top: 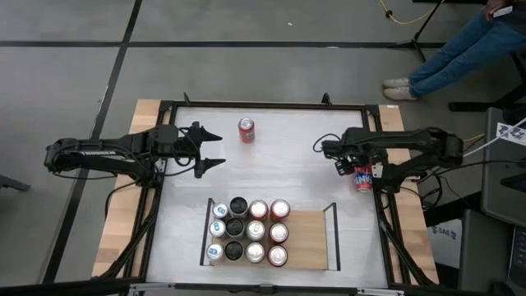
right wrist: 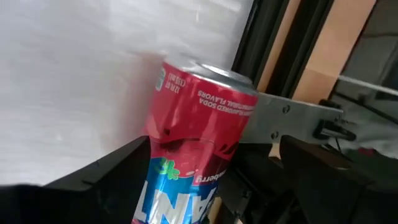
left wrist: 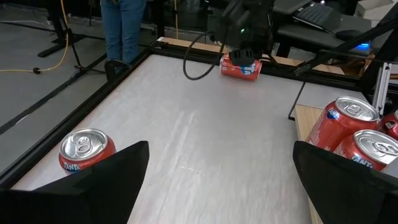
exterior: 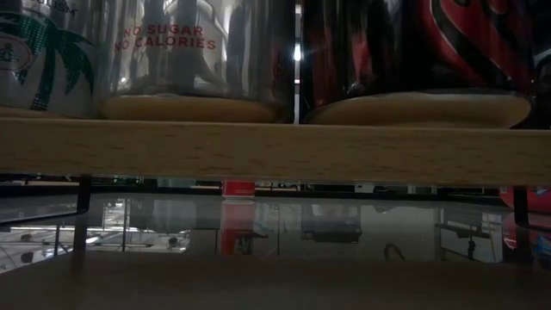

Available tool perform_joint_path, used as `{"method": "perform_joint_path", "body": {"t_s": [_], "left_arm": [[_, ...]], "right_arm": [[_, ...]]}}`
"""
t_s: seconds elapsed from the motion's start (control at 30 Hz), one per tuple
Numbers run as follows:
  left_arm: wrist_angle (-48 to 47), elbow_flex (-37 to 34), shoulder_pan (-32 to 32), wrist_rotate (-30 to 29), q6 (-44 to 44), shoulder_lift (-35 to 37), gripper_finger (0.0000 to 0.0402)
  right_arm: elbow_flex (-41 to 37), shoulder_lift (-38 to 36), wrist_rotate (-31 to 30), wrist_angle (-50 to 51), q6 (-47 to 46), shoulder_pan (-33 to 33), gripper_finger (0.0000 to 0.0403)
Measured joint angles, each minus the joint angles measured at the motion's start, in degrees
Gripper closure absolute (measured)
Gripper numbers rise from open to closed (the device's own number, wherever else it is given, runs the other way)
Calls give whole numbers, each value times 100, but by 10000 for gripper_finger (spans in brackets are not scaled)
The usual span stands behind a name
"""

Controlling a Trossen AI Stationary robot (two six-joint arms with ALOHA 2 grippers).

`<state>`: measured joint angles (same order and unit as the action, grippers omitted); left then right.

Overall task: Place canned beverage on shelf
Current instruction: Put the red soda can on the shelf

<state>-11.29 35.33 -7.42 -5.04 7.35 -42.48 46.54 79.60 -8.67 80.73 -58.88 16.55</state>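
We see the white tabletop point(top: 271, 177) with its black frame filling most of the high view, and on its near edge the shelf point(top: 306, 238), a light-wood panel with thin black rails on its two short sides. Its left half holds a block of twelve upright cans point(top: 248, 231), three rows of four, while the right half of the panel is bare wood. The left arm reaches in from the left side of the table, and the left gripper point(top: 212, 150) hangs over bare tabletop with its two fingers spread wide and nothing between them. The right arm comes in from the right side, and the right gripper point(top: 355, 171) sits at the table's right edge, its fingers set wide on either side of a red and blue can point(right wrist: 189, 155) lying tilted against the black frame. In the right wrist view the dark fingers flank that can closely, but we cannot tell for certain whether they press on it or merely bracket it. A single red can point(top: 246, 130) stands upright near the far edge of the table, well apart from both grippers and from the shelf. Beyond the far right corner a standing person's legs point(top: 448, 53) show on the floor.
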Motion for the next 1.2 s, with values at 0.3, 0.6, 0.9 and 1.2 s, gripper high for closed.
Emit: {"method": "perform_joint_path", "body": {"t_s": [0.3,0.6,0.9,1.2], "left_arm": [[-2,0,0,22,0,0,12],[-2,0,0,24,0,0,12],[-2,0,0,24,0,0,12],[-2,0,0,24,0,0,12]], "right_arm": [[4,779,280,-25,421,530,59],[2,1274,977,-113,1294,903,59],[70,1373,1286,-400,1931,899,59],[76,1313,1744,-1384,2195,893,59]]}}
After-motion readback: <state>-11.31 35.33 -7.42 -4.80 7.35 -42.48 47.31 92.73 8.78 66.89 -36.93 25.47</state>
